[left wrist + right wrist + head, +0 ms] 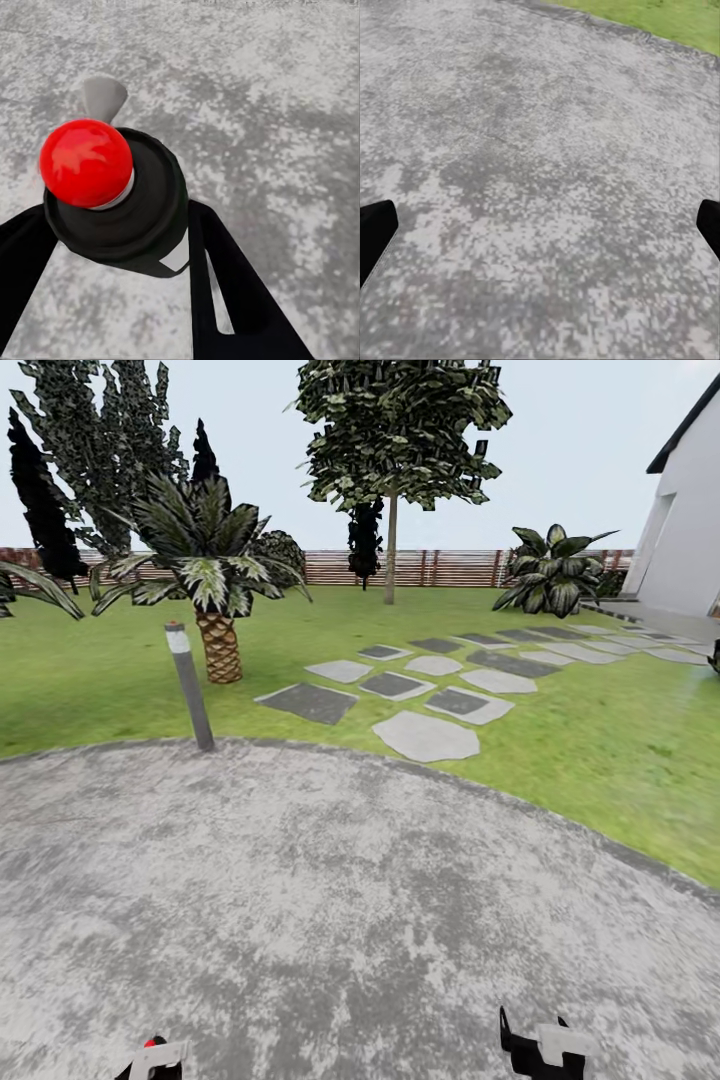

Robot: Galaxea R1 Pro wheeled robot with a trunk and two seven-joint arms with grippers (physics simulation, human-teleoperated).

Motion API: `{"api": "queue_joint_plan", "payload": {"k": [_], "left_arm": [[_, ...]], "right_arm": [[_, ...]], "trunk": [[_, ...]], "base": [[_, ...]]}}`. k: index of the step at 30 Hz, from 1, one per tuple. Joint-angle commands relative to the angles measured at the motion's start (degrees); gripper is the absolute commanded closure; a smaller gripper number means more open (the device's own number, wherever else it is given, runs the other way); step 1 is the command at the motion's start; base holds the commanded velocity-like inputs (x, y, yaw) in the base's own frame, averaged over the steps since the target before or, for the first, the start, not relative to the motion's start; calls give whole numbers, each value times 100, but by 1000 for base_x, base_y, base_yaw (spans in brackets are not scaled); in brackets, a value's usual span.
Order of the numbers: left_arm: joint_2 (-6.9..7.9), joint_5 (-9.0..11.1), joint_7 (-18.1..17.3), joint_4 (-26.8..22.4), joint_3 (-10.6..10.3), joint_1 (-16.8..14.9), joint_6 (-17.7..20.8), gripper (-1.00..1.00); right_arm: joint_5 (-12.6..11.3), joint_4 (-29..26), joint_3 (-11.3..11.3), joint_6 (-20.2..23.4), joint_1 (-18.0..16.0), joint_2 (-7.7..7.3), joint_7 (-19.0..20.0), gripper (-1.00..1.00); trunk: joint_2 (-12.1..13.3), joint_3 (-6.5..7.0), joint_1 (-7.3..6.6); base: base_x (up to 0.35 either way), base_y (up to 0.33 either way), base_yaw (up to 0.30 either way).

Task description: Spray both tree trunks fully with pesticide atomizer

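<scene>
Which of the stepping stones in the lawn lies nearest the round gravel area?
The large pale stepping stone, closest to the gravel area; the other slabs, pale and dark, lie farther back across the grass.

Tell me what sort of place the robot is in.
A garden beside a house, most likely: a green lawn crossed by stepping stones, a palm and a taller tree, and a slatted fence behind.

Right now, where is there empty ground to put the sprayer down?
The grey paved circle ahead is bare, from the two grippers up to the post and the grass edge. The grass right of the stepping stones is open too. It gets crowded near the palm and the stones.
</scene>
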Motion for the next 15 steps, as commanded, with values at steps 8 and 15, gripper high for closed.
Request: {"api": "queue_joint_plan", "payload": {"k": [8,15], "left_arm": [[18,52,-8,4,-11,-3,-24,100],[18,52,-8,0,-11,4,-26,100]], "right_arm": [[5,4,-28,-14,-3,1,12,-100],[5,4,-28,-16,-3,1,13,-100]], "trunk": [[-2,-2,2],[-2,16,2]], "base": [[341,0,-37],[341,0,-180]]}}
